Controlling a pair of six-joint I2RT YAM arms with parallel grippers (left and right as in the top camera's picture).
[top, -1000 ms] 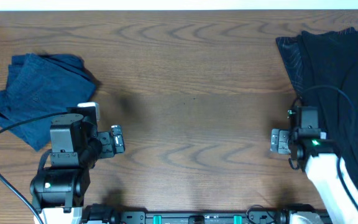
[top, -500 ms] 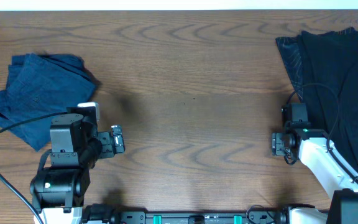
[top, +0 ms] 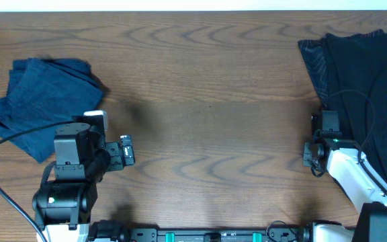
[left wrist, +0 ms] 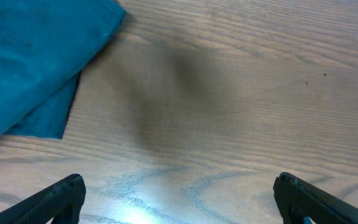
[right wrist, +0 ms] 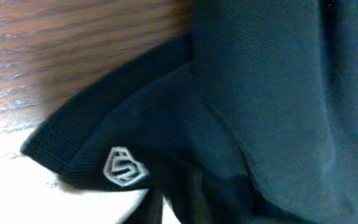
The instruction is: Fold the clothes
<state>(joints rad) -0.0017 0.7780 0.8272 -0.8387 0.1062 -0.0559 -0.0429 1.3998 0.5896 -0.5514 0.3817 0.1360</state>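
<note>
A black shirt (top: 371, 81) lies crumpled at the table's right edge; in the right wrist view it fills the frame as black shirt (right wrist: 260, 93), with a small white logo (right wrist: 124, 167) near its hem. My right gripper (top: 326, 123) is at the shirt's left edge, and in the wrist view the right gripper (right wrist: 188, 208) is shut on that black cloth. A folded dark blue garment (top: 39, 101) sits at the far left, seen also as blue garment (left wrist: 30, 68). My left gripper (top: 127, 150) hangs open to its right over bare wood; left gripper (left wrist: 180, 202) holds nothing.
A dark patterned cloth edge (top: 312, 64) sticks out from under the black shirt. The brown wooden table (top: 207, 101) runs between the two garments. A black cable (top: 5, 144) loops by the left arm's base.
My right gripper swung back toward the black shirt's left edge and shut on the cloth. The left arm and the blue garment have not moved.
</note>
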